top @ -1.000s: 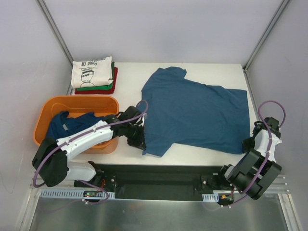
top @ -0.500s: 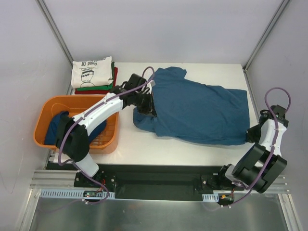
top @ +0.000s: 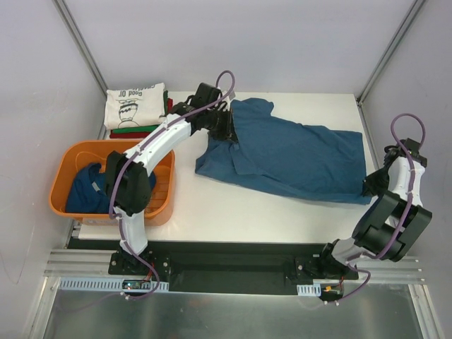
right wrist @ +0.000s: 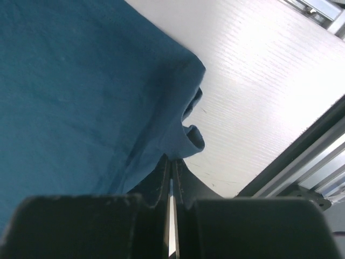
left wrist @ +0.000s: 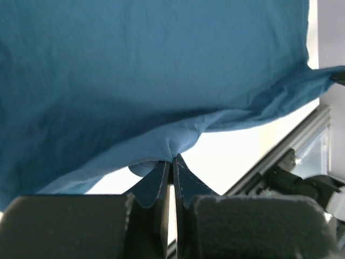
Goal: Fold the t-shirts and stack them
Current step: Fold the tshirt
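At the right edge of the smooth white table (top: 233, 208), the right gripper (right wrist: 171, 159) pinches a bunched corner of the limp blue t-shirt (top: 304, 162), which lies doubled over mid-table. Farther, the left gripper (left wrist: 172, 159) clamps a puckered fold. Squarely folded shirts (top: 135, 106) stack at the far-left corner.

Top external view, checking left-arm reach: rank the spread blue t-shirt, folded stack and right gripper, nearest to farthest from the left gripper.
1. The spread blue t-shirt: pinched in the left gripper.
2. The folded stack: far-left corner.
3. The right gripper: right edge.
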`<state>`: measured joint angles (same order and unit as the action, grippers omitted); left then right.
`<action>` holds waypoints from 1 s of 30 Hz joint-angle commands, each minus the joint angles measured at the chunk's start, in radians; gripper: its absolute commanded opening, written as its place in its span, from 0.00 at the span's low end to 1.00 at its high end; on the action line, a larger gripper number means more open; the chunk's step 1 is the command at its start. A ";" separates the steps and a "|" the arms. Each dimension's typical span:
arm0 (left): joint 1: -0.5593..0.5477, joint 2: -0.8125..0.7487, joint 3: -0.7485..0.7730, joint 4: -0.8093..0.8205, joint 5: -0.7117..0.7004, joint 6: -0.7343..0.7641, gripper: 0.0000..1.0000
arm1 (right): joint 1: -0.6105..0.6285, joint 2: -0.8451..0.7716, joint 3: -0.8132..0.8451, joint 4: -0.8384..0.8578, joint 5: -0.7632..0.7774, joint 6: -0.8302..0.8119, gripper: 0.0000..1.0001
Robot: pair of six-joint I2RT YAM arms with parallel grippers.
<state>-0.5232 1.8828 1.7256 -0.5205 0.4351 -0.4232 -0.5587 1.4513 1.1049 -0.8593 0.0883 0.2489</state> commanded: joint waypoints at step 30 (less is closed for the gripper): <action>0.071 0.345 0.273 0.447 0.060 0.078 0.87 | 0.088 0.227 0.233 0.065 0.027 -0.089 0.77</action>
<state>-0.4545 2.3188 1.9934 -0.1204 0.4637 -0.3389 -0.5175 1.7672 1.3170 -0.7811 0.1089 0.2123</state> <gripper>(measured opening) 0.751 0.602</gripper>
